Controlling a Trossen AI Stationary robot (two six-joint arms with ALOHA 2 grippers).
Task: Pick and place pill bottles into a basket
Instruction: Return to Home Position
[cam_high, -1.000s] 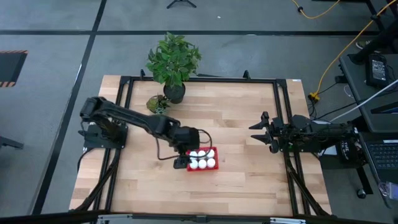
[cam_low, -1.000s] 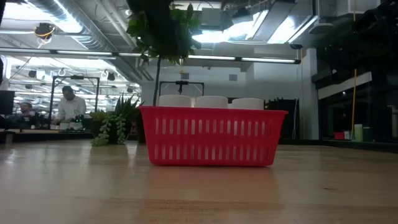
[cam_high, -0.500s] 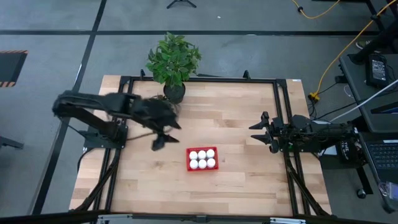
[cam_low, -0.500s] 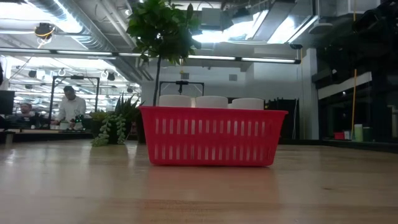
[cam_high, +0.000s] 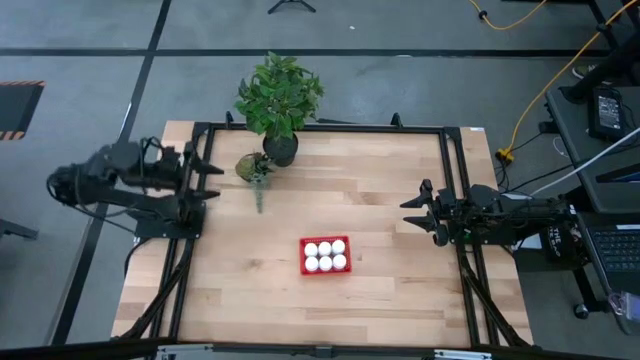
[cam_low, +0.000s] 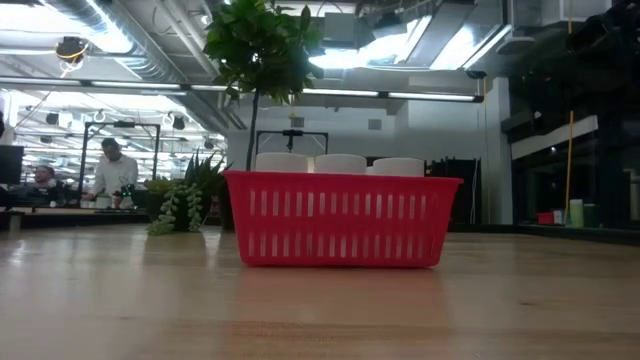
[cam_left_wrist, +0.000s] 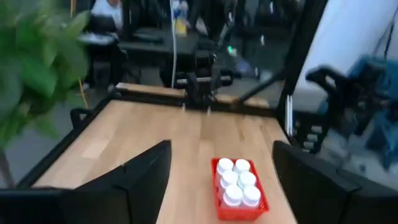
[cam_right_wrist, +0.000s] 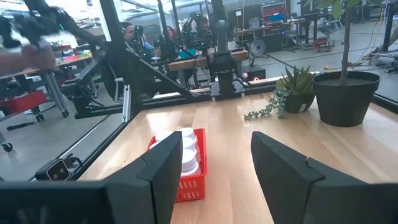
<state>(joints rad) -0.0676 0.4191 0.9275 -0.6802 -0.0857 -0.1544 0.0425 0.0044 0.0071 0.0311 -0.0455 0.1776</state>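
- The basket (cam_low: 340, 225) was seen flat on the table (cam_high: 400, 290), just toward 6 o'clock of the table's centre in the high view.
- All six bottles (cam_high: 325, 263) were found inside it, upright, in two rows of three (caps close together). In the low view, three caps showed above the rim.
- The left gripper (cam_high: 208, 176) was held at the table's 9 o'clock edge, toward 10 o'clock of the basket and well apart from it. Its fingers (cam_left_wrist: 146, 177) were spread wide, and nothing was gripped.
- The right gripper (cam_high: 418, 212) was held near the 3 o'clock edge, toward 2 o'clock of the basket and also well apart. Its fingers (cam_right_wrist: 158, 180) were likewise spread, with nothing between them.
- A plant (cam_high: 280, 95) in a black pot was seen at the 12 o'clock edge. A succulent (cam_high: 252, 166) lay just beside the pot, at its 8 o'clock.
- A person (cam_low: 112, 170) was seen at a bench in the room beyond the table.
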